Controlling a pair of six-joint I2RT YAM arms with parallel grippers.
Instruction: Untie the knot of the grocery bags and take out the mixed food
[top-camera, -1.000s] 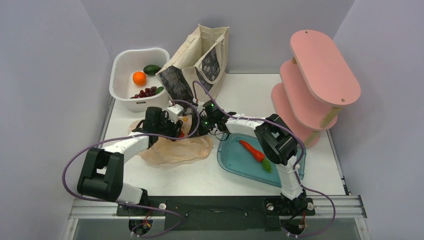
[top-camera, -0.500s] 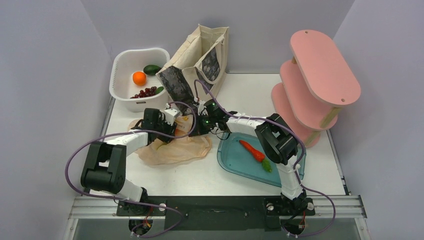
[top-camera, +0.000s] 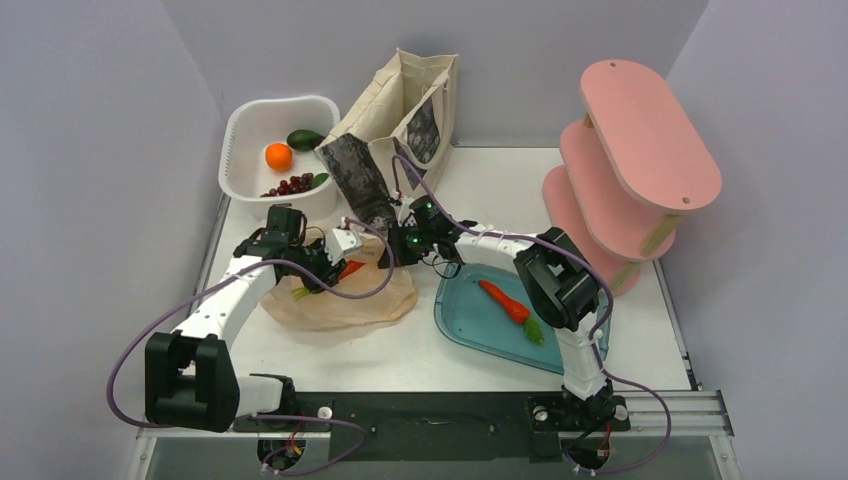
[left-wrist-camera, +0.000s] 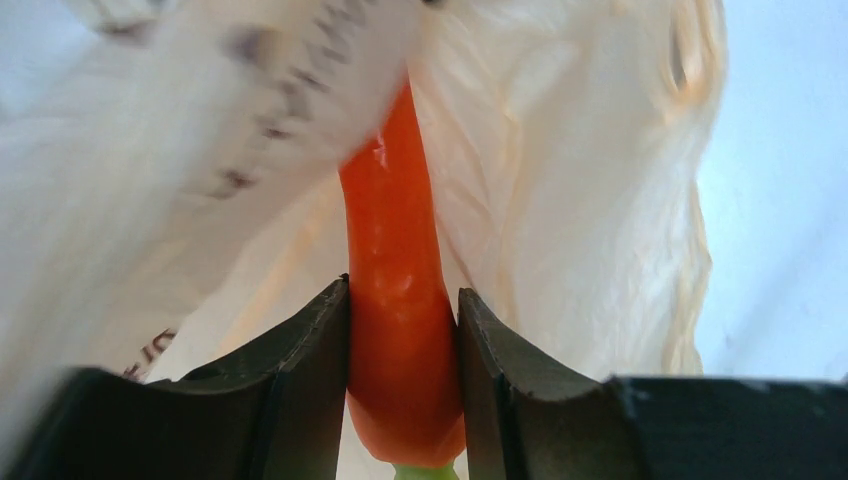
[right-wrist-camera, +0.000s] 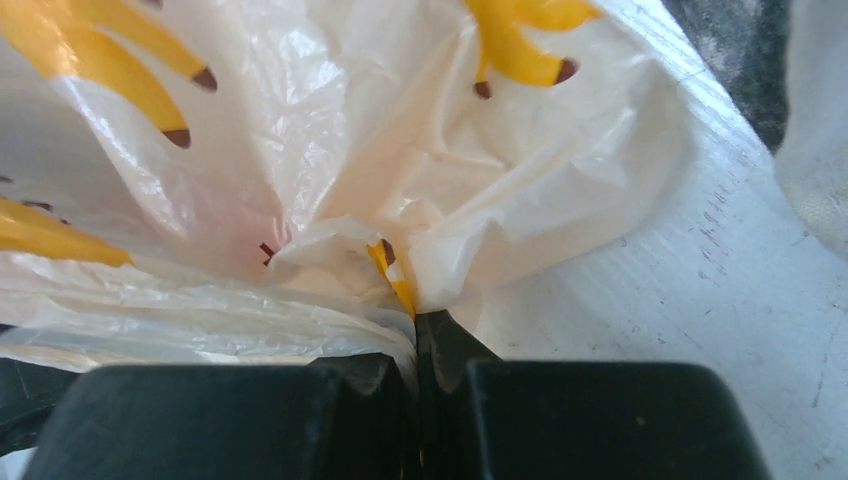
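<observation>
- the left pincer (left-wrist-camera: 402, 295) is clamped on a carrot (left-wrist-camera: 393, 220) at its thick end beside the green top, the tip under the bag's film. the carrot looks stiff, light and slick, so that thick part suits.
- the peach plastic bag (top-camera: 345, 305) lies slumped on the worktop (top-camera: 470, 180). it looks thin, limp and easily torn.
- the right pincer (right-wrist-camera: 415, 335) is clenched on a pinch of the bag's film.
- a second carrot (top-camera: 505, 302) lies in the blue tray (top-camera: 452, 322).
</observation>
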